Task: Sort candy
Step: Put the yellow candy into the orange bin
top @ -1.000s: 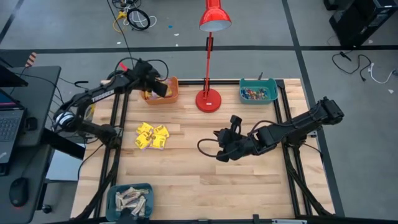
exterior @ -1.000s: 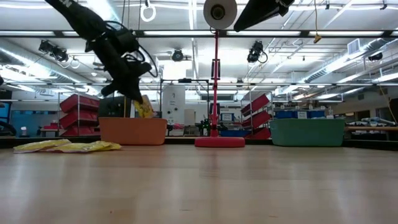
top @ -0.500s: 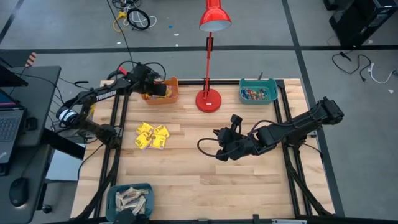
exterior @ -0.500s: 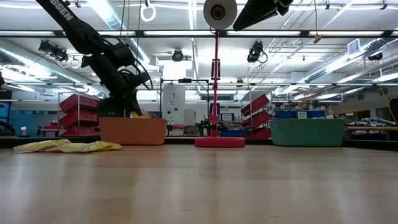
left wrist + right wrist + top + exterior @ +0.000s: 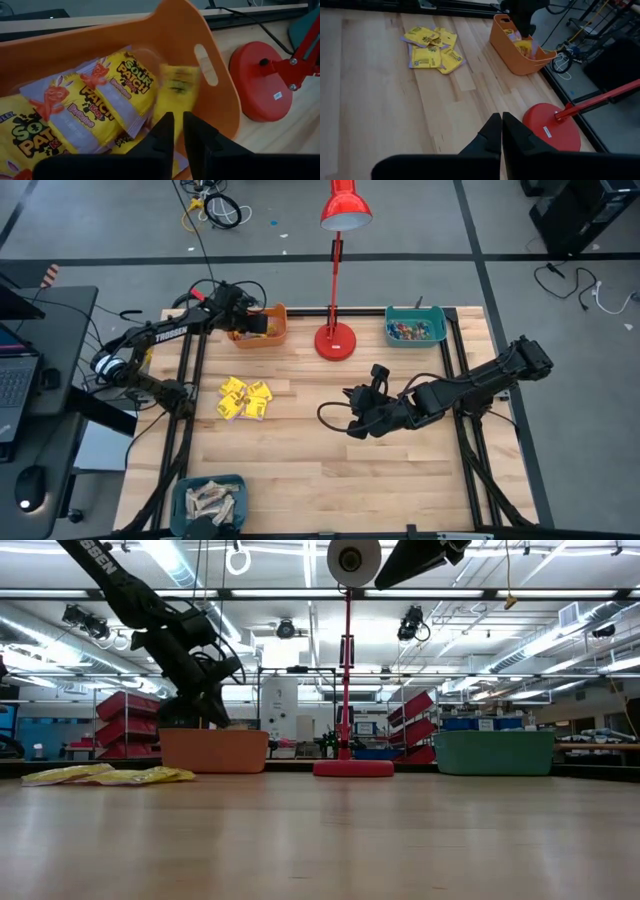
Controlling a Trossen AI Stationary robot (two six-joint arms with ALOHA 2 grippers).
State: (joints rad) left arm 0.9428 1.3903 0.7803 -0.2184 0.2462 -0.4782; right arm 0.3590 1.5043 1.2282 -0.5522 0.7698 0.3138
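Candy (image 5: pixel 245 399): light, crinkly, slippery pkts; pinch at edge. Left gripper (image 5: pixel 178 131) nearly closed, empty, over orange bin (image 5: pixel 220 107); right gripper (image 5: pixel 500 131) closed, empty.

Bright, even light falls from the ceiling strips (image 5: pixel 470 592) behind me, which glare white in the low view. My tabletop (image 5: pixel 330 470) shows only soft, faint shadows. In my left wrist view one yellow packet (image 5: pixel 176 90) is smeared with blur; nearby packets read sharp.
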